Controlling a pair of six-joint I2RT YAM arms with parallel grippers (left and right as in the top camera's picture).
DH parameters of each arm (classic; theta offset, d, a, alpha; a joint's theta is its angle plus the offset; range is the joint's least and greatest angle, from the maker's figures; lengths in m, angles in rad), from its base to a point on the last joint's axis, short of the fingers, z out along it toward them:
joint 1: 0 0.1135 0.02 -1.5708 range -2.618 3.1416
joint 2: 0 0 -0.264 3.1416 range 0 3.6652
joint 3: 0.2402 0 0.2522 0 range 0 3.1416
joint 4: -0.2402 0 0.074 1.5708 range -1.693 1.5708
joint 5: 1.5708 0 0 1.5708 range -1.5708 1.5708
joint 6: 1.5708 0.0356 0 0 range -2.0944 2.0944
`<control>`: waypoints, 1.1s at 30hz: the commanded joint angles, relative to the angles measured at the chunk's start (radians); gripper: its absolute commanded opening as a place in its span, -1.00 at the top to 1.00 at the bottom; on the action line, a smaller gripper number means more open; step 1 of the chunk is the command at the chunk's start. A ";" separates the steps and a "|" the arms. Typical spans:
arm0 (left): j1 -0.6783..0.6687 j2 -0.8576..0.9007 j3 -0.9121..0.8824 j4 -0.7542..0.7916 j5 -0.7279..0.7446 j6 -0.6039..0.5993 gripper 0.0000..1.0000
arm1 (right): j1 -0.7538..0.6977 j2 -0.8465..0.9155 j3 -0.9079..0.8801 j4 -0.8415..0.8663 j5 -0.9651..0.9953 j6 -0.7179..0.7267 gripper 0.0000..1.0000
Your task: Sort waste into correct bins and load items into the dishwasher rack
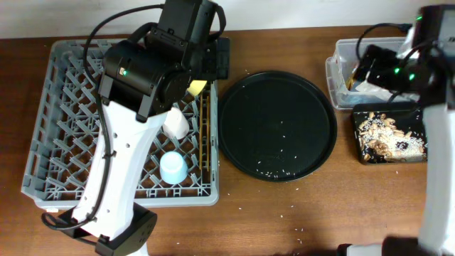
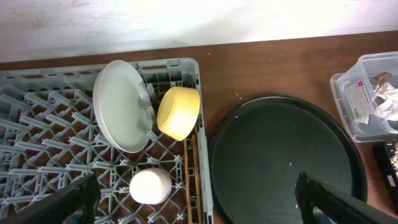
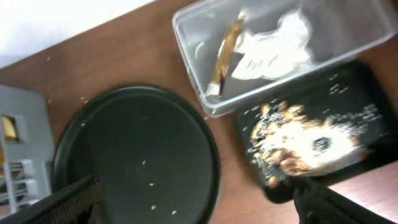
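The grey dishwasher rack (image 2: 37,106) holds the white plate (image 2: 118,106) on edge, the yellow bowl (image 2: 179,112) tipped beside it, the pink cup (image 2: 150,186) upside down and two chopsticks (image 2: 191,174) along its right rim. The light-blue cup (image 1: 173,168) stands upside down in the rack (image 1: 64,107). My left gripper (image 2: 196,208) is open and empty above the rack's right edge. The clear tub (image 3: 205,37) holds white napkins (image 3: 273,46) and a tan scrap (image 3: 227,50). The shallow black tray (image 3: 373,81) holds food leftovers (image 3: 305,140) with rice. My right gripper (image 3: 202,208) is open and empty, high over the table near the tub.
A large round black tray (image 1: 277,124) lies between the rack and the bins, with a few rice grains on it. More grains are scattered on the wooden table in front of it. The left arm covers the rack's middle in the overhead view.
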 commanded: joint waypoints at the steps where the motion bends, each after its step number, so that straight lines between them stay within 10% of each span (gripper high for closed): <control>1: 0.000 0.003 0.000 -0.002 -0.006 0.015 -0.99 | 0.114 -0.209 -0.145 0.139 0.175 -0.092 -0.97; 9: 0.000 0.003 0.000 -0.002 -0.006 0.015 -0.99 | 0.166 -1.071 -1.397 1.038 -0.063 -0.210 -0.97; 14: 0.000 0.003 0.000 -0.002 -0.006 0.015 -0.99 | 0.230 -1.361 -1.820 1.337 -0.059 -0.065 -0.97; 33: 0.000 0.005 0.000 -0.003 -0.005 0.016 -0.99 | 0.245 -1.538 -1.927 1.220 -0.056 -0.109 -0.97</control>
